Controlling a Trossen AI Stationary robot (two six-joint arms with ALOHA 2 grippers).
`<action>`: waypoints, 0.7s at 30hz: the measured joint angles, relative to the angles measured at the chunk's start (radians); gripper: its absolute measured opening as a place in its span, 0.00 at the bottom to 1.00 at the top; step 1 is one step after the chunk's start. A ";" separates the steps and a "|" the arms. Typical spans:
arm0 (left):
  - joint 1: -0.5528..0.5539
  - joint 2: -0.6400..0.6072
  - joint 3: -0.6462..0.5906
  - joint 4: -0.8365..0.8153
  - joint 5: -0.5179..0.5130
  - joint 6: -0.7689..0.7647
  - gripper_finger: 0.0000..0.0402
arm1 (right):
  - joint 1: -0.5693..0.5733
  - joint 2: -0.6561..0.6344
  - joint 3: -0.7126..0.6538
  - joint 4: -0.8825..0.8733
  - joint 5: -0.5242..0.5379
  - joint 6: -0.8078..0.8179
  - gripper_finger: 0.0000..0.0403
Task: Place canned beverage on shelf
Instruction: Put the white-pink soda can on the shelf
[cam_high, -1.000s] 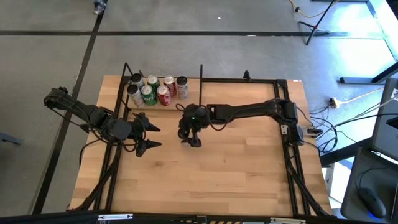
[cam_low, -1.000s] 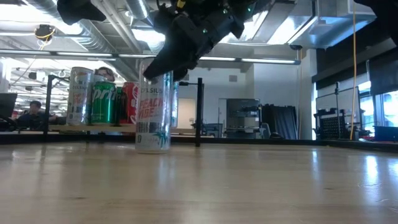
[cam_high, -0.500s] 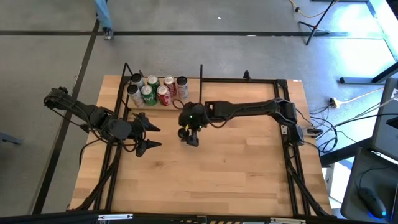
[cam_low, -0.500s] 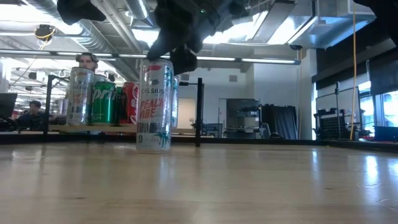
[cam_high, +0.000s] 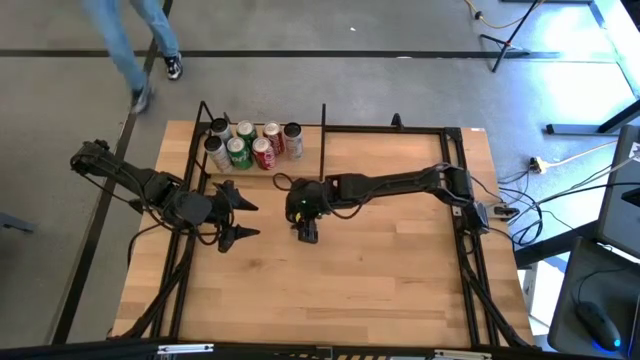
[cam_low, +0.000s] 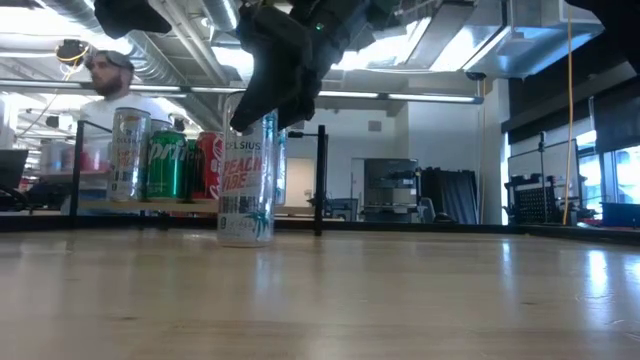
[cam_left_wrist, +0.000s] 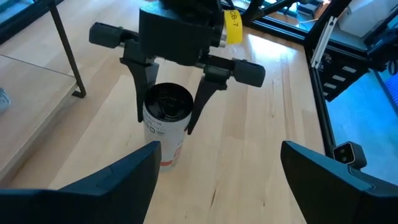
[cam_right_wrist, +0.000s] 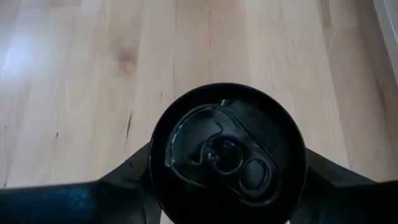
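A white canned beverage (cam_low: 247, 190) with a black top (cam_right_wrist: 227, 152) stands upright on the tabletop, a little left of centre. My right gripper (cam_left_wrist: 168, 121) reaches over it from the right and is shut on its upper part. The shelf (cam_high: 310, 140), a narrow wood board in black rods, lies at the far left and bears several other cans (cam_high: 250, 145). My left gripper (cam_high: 245, 218) hangs open to the left of the can, touching nothing. My right gripper pinches the can's upper wall just under the rim (cam_left_wrist: 149, 115) between its two fingers (cam_left_wrist: 200, 106), one on each side. They come from above, slanting down from the table's right. The can stands upright with its base (cam_low: 245, 240) on the table.
Black frame rods (cam_high: 323, 130) stand upright beside the shelf and run along the table's far and right edges. Bare wood spreads from the can to the near edge (cam_high: 350, 290). A person (cam_high: 130, 50) walks on the floor beyond the far left corner.
My right gripper has swung a little toward the near edge and rolled about its wrist. Its fingers have drawn in against the can. The can still stands in the same spot.
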 joint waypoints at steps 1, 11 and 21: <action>0.000 0.000 0.000 0.000 0.000 0.000 0.80 | 0.000 0.000 0.000 0.001 0.001 0.000 0.54; 0.000 -0.009 0.000 0.002 0.068 -0.032 0.80 | -0.008 -0.011 0.157 -0.113 0.016 -0.094 0.54; 0.000 -0.067 0.000 0.001 0.010 -0.032 0.80 | -0.137 -0.012 0.318 -0.146 0.049 -0.140 0.54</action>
